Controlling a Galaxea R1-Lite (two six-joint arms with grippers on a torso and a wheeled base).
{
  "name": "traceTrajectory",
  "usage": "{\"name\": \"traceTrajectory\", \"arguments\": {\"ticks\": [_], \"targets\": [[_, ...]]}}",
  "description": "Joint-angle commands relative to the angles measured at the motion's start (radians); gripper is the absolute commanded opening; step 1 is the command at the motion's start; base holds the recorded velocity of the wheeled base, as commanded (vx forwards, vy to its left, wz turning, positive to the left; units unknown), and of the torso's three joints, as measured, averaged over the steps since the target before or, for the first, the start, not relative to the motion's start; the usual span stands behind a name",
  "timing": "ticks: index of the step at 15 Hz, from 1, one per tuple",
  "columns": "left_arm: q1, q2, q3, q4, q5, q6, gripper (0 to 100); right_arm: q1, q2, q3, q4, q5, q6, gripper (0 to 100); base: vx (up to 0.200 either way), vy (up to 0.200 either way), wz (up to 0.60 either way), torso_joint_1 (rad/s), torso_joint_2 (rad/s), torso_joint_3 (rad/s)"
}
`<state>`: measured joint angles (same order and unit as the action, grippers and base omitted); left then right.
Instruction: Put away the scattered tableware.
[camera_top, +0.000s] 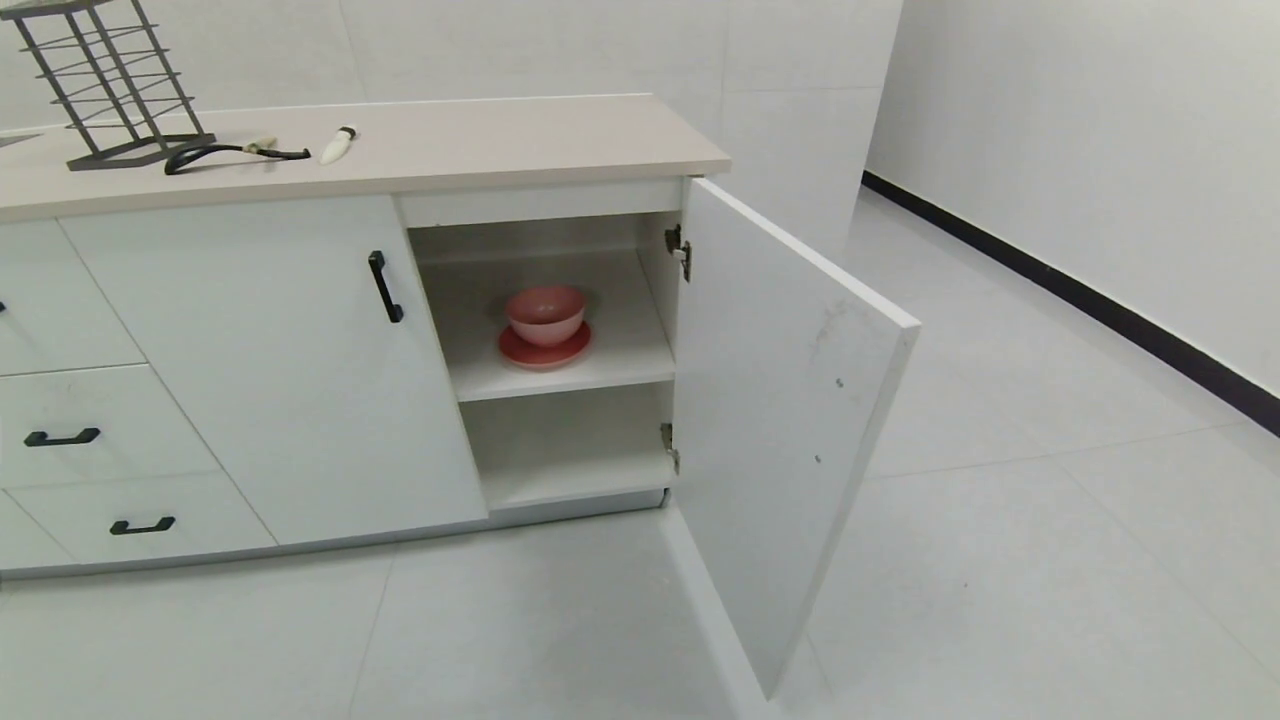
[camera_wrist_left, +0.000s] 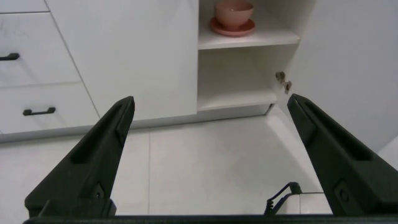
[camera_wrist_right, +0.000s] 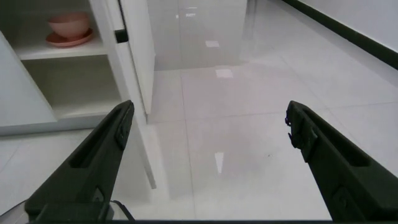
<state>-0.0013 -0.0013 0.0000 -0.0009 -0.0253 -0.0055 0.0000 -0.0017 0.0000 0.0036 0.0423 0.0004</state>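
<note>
Pink bowl (camera_top: 545, 310) on plate (camera_top: 545, 356), shelf (camera_top: 625, 350); left gripper (camera_wrist_left: 210, 99), right gripper (camera_wrist_right: 209, 106) spread empty, seemingly near level.

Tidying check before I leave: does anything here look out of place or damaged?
The cabinet door stands wide open, with faint smudges on its inner face. A black utensil and a white utensil lie loose on the counter by the rack. The bowl sits squarely on its plate; nothing spilled.
</note>
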Motion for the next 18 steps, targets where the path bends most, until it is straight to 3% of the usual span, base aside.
{"name": "traceTrajectory", "arguments": {"ticks": [1, 3, 6, 7, 14, 16, 17, 18], "targets": [[0.000, 0.001, 0.000, -0.001, 0.001, -0.001, 100, 0.000, 0.002, 0.000, -0.001, 0.004, 0.000, 100, 0.000, 0.000, 0.60, -0.002, 0.00, 0.002], [0.000, 0.001, 0.000, -0.001, 0.001, -0.001, 100, -0.002, 0.002, 0.000, -0.001, -0.001, -0.002, 100, 0.000, 0.000, 0.60, 0.000, 0.00, 0.000], [0.000, 0.001, 0.000, -0.001, 0.001, -0.001, 100, -0.002, 0.002, -0.002, 0.001, 0.001, -0.008, 100, 0.000, 0.000, 0.00, 0.000, 0.00, 0.000], [0.000, 0.001, 0.000, -0.001, 0.001, -0.004, 100, 0.000, 0.002, -0.002, 0.001, -0.001, -0.007, 0, 0.000, 0.000, 0.00, 0.000, 0.00, 0.000], [0.000, 0.001, 0.000, -0.002, 0.007, -0.025, 100, -0.002, 0.002, 0.000, -0.017, -0.001, 0.001, 0, 0.000, 0.000, 0.00, 0.000, 0.00, 0.000], [0.000, 0.001, 0.000, -0.002, 0.007, -0.030, 100, -0.002, 0.002, 0.000, -0.235, 0.010, -0.005, 0, 0.000, 0.000, 0.00, 0.000, 0.00, 0.000], [0.000, 0.001, 0.000, -0.002, 0.004, -0.017, 100, -0.006, 0.006, -0.009, -0.277, 0.123, -0.011, 0, 0.000, 0.000, 0.00, 0.000, 0.00, 0.000], [0.000, 0.001, 0.000, -0.002, 0.004, -0.011, 100, 0.000, 0.057, -0.044, -0.228, 0.228, -0.005, 0, 0.000, 0.000, 0.00, 0.000, 0.00, 0.000]]}}
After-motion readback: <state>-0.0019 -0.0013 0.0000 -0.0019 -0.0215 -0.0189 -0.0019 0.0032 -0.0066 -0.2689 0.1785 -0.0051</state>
